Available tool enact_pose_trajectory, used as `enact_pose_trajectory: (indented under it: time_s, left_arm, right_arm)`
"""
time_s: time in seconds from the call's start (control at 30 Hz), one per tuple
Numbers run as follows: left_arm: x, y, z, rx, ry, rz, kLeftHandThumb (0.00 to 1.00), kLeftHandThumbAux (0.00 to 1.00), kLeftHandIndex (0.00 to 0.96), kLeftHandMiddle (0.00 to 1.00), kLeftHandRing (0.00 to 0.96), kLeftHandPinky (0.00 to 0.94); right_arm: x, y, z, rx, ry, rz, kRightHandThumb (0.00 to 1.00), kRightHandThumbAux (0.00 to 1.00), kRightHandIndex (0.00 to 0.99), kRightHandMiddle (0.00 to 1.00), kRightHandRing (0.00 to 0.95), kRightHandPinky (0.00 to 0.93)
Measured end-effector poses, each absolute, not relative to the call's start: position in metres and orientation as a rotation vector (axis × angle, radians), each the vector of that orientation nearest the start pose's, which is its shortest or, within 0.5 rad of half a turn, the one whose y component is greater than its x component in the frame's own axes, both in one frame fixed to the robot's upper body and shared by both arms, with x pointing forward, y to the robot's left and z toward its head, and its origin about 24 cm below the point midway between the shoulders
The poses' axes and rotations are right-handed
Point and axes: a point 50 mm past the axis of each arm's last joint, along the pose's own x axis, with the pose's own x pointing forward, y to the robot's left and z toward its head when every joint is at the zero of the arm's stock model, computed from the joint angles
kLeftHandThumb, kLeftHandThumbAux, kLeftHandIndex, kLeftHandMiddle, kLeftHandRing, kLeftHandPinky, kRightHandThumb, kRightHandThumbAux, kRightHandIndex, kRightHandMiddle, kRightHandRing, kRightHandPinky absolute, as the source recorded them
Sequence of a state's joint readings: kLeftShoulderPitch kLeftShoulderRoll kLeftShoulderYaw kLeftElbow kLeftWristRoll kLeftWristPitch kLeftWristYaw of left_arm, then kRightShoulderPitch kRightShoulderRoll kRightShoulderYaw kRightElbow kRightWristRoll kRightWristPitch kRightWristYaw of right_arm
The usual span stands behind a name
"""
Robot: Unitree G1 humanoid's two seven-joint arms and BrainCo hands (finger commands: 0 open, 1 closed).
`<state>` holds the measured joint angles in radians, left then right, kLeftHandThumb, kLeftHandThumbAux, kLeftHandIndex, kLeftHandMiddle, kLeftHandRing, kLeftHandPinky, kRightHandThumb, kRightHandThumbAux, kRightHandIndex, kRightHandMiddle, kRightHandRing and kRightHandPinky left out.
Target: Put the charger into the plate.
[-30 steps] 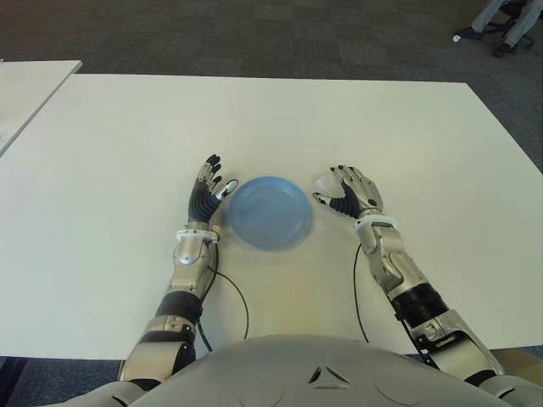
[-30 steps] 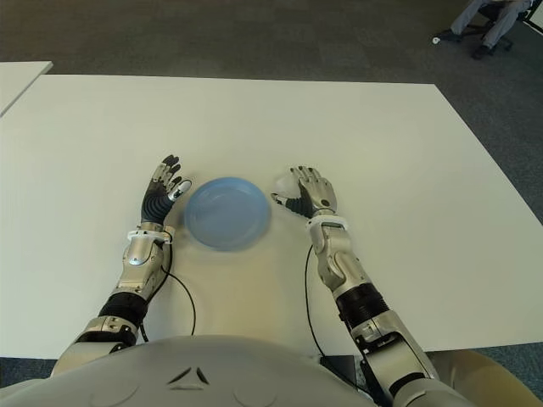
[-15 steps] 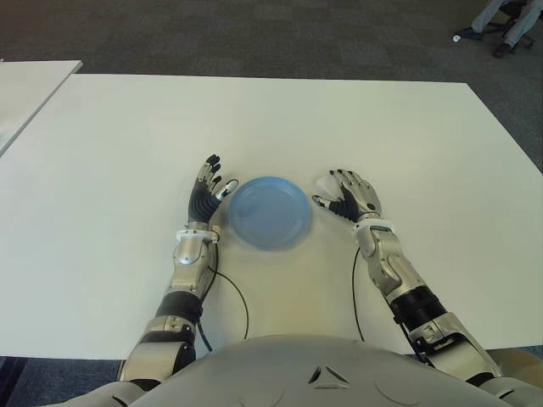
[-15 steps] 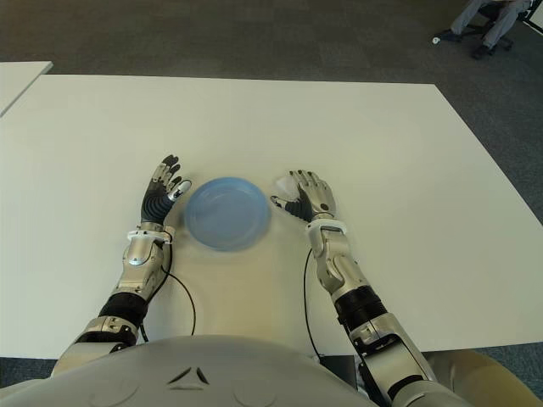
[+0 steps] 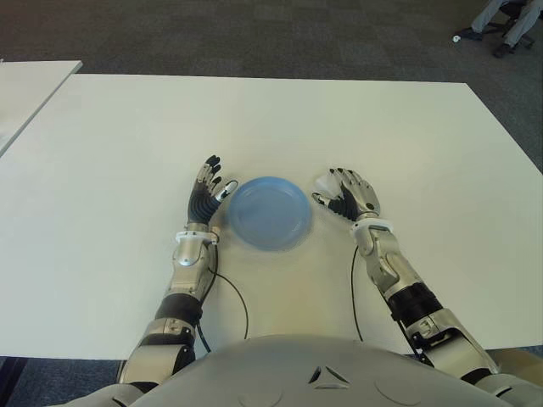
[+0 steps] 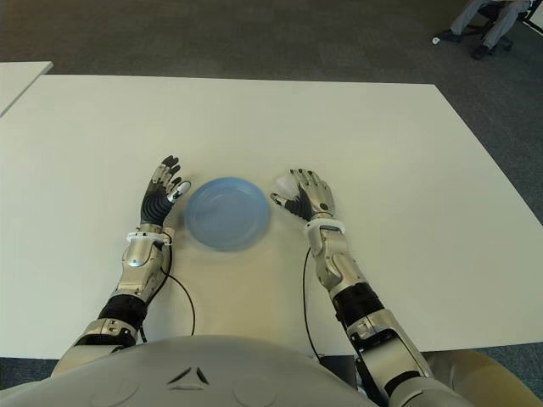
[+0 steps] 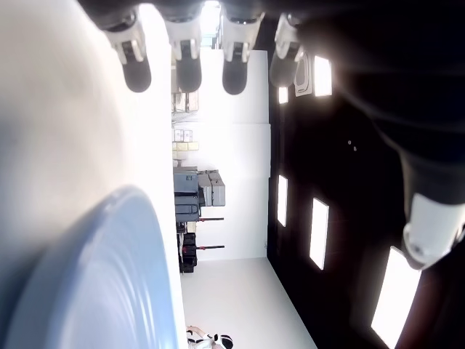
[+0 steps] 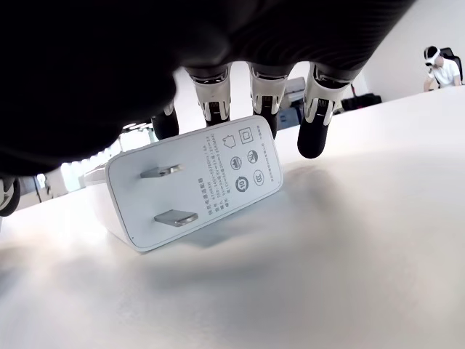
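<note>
A white charger lies on the white table with its two prongs facing my right wrist camera. In the eye views the charger peeks out just right of the blue plate, which holds nothing. My right hand is spread over the charger, its fingertips reaching past the far side without closing on it. My left hand shows open, with fingers straight, just left of the plate's rim.
A second table's corner shows at the far left. A person's legs and a chair are on the carpet at the top right. Thin black cables trail from both wrists toward my body.
My right forearm has shifted slightly inward while its hand stays over the charger. The left hand, the plate and the charger have not moved.
</note>
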<state>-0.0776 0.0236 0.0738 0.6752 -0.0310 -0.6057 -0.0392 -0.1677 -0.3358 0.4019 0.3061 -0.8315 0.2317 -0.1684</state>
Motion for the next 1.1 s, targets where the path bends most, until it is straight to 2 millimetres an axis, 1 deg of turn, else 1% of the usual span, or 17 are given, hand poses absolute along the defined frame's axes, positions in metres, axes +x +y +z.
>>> enact_pose_trajectory:
  time_s: [0.2,0.37,0.67,0.77,0.97,1.1]
  left_arm:
    - [0.237,0.167,-0.032,-0.012,-0.008,0.03,0.0,0.54,0.005,0.094,0.087,0.094]
    - [0.236,0.167,-0.033,-0.016,-0.004,0.031,0.0,0.537,0.005,0.094,0.089,0.097]
    - [0.234,0.169,-0.033,-0.016,-0.007,0.027,0.0,0.537,0.007,0.097,0.092,0.097]
    - [0.234,0.169,-0.032,-0.015,-0.009,0.027,0.0,0.538,0.007,0.095,0.091,0.095]
    - [0.234,0.17,-0.032,-0.012,-0.008,0.028,0.0,0.541,0.003,0.09,0.085,0.093]
    - [0.234,0.171,-0.031,-0.008,-0.011,0.028,0.0,0.54,0.001,0.093,0.088,0.096]
  right_arm:
    - [0.273,-0.162,-0.003,-1.289,0.131,0.135,0.287,0.204,0.0,0.0,0.032,0.172]
    - [0.277,-0.164,-0.006,-1.283,0.128,0.125,0.283,0.21,0.0,0.0,0.066,0.218]
    - [0.279,-0.166,-0.009,-1.272,0.085,0.115,0.277,0.234,0.0,0.0,0.109,0.283]
    - [0.28,-0.166,-0.01,-1.269,0.077,0.117,0.278,0.24,0.0,0.0,0.113,0.293]
    - [0.283,-0.168,-0.012,-1.267,0.063,0.111,0.282,0.25,0.0,0.0,0.104,0.257]
    - [0.286,-0.168,-0.012,-1.255,0.054,0.103,0.287,0.25,0.0,0.0,0.103,0.276]
